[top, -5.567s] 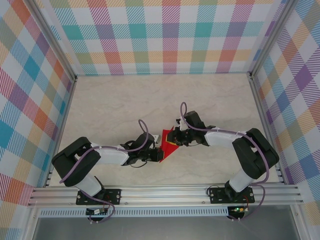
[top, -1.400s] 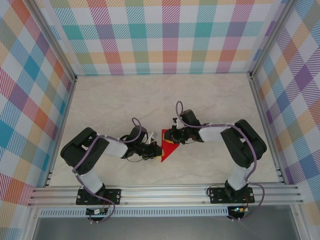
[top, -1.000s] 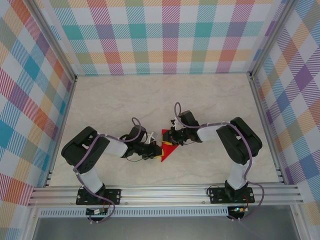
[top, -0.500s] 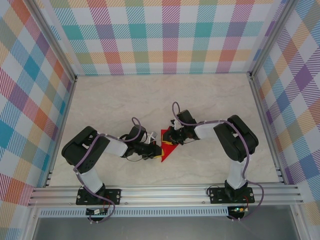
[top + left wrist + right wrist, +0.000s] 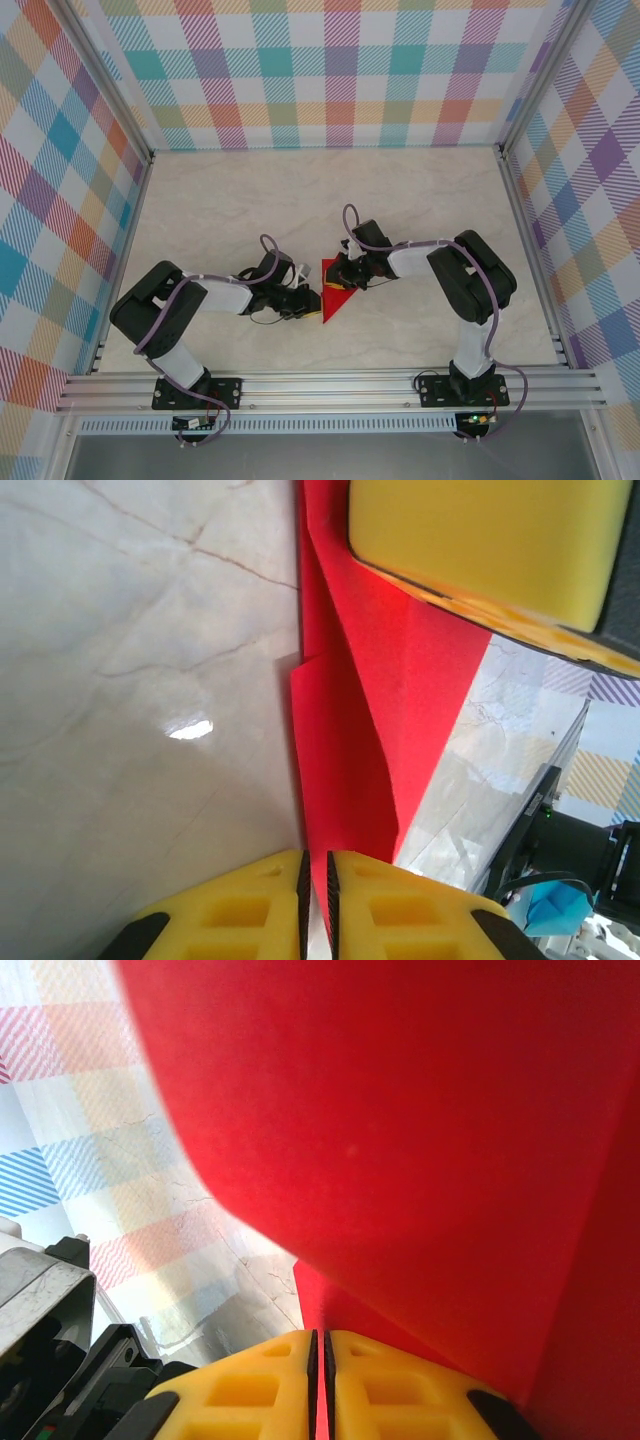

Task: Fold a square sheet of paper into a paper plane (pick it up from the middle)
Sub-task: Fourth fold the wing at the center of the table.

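- The left tool point(image 5: 316, 882) has its two yellow pads almost together, with only a narrow slit between them. The edge of the red paper point(image 5: 385, 720) runs into that slit, but the tool is opening and no longer pinches the paper. The bottom of the left wrist view cuts the pads off.
- Just ahead of this tool the paper shows a crease and an overlapping flap. How many layers lie there is hard to tell.
- To the tool's left lies the pale marbled tabletop point(image 5: 120, 630), with one small glare spot.
- Farther ahead, a yellow pad point(image 5: 480, 540) of the right tool lies over the far part of the paper. The frame edge cuts it off, and its partner is hidden.
- Beyond the paper there are dark and teal shapes, too blurred to make out.
- The right tool point(image 5: 320, 1355) also has its pads nearly closed, with a thin red line between them, but it is not clamped on the paper. The paper curves up close ahead of the tool, and its outline is cut off on every side but the left.
- Far to this tool's left are blurred black and silver parts of the left arm point(image 5: 50, 1360), then a washed-out checked wall point(image 5: 80, 1040).
- From above, both tools meet at the paper, which shows as a small red triangle on the tabletop between them. The pads are too small to judge there.
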